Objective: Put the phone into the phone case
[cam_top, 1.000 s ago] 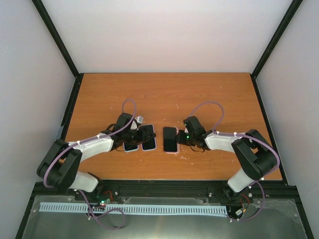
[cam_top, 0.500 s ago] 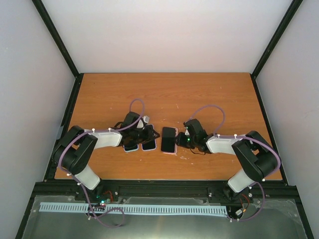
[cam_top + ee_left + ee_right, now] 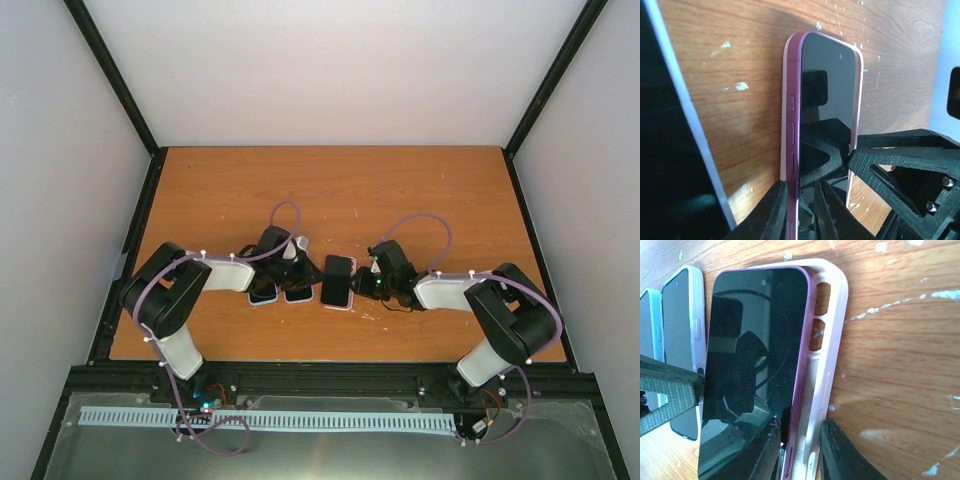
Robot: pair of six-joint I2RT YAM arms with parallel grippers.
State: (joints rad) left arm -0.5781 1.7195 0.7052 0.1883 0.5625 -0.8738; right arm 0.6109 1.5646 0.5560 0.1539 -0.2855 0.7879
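Note:
The phone (image 3: 338,280), purple-edged with a dark screen, lies between my two grippers near the table's middle. In the right wrist view the phone (image 3: 755,340) sits tilted in the pale pink phone case (image 3: 835,300), its left edge raised on the case's left wall. My right gripper (image 3: 800,450) is shut on the case's long side wall, with the phone's edge also between its fingers. My left gripper (image 3: 802,200) is shut on the opposite long edge of the phone (image 3: 830,90), where a pale strip of case (image 3: 785,100) shows. Seen from above, the left gripper (image 3: 303,270) and right gripper (image 3: 372,283) flank the phone.
Two other cased phones (image 3: 265,295) (image 3: 298,294) lie side by side just left of the left gripper, under its wrist. One of them fills the left edge of the left wrist view as a dark slab (image 3: 665,150). Both show in the right wrist view, white-cased (image 3: 682,315) and blue-cased (image 3: 647,325).
My left arm has swung right, up to the phone, and its jaws have narrowed onto the phone's left edge. The phone and right gripper shifted slightly left.

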